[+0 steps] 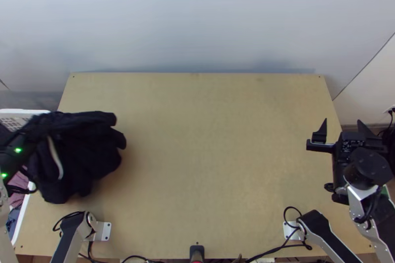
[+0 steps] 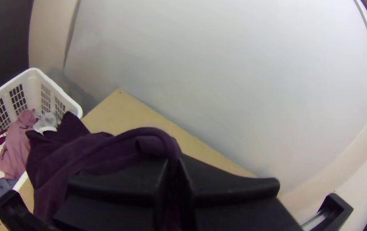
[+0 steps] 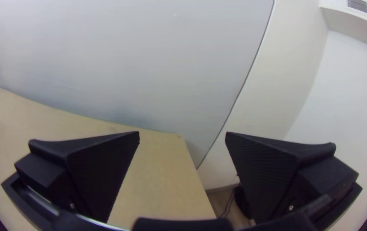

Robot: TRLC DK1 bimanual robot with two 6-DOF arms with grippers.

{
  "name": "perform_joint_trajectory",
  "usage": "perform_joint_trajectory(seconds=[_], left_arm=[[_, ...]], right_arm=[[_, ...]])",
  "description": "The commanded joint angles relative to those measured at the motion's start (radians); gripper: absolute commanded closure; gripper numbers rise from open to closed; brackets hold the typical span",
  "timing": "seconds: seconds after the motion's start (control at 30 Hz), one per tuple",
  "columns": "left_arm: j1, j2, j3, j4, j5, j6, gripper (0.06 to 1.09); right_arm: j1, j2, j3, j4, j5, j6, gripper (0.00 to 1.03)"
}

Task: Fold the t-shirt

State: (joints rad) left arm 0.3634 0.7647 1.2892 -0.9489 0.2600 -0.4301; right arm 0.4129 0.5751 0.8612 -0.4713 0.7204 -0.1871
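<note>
One broad pale wall [image 1: 197, 21] stood behind the light wooden worktop [image 1: 212, 139]. A white basket [image 2: 34, 81] of clothes sat beside its left edge. The dark t-shirt [image 1: 94, 149] hung bunched over the worktop's left end, the left pincer [image 2: 173, 164] closed on it; the right pincer [image 1: 341, 122] gaped wide, empty. The step seemed to be bringing the shirt in; next, it likely needed lowering toward the middle and spreading before any fold.

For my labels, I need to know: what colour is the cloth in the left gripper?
The cloth is dark purple, seen best in the left wrist view.
</note>
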Motion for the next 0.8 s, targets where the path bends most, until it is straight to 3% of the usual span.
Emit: perform_joint_trajectory(seconds=[0.0, 0.17, 0.27, 0.4, 0.73, 0.77], left_arm=[[-0.274, 0.027, -0.076, 0.021, -0.050, -0.015, 1.05], [-0.555, 0.156, -0.080, 0.154, -0.163, -0.030, 1.05], [-0.732, 0.263, -0.034, 0.228, -0.220, -0.038, 1.05], [-0.916, 0.420, 0.064, 0.303, -0.222, -0.052, 1.05], [-1.184, 0.765, 0.180, 0.463, -0.232, -0.067, 1.04], [-1.201, 0.785, 0.180, 0.475, -0.232, -0.067, 0.99]], right_arm=[[-0.008, 0.060, 0.110, -0.132, -0.003, 0.117, 0.10], [-0.011, 0.144, 0.246, -0.323, -0.036, 0.325, 0.09], [-0.080, 0.198, 0.311, -0.386, -0.105, 0.370, 0.10], [-0.146, 0.238, 0.357, -0.454, -0.165, 0.390, 0.10], [-0.290, 0.238, 0.369, -0.454, -0.179, 0.393, 0.10], [-0.293, 0.235, 0.358, -0.451, -0.180, 0.394, 0.10]])
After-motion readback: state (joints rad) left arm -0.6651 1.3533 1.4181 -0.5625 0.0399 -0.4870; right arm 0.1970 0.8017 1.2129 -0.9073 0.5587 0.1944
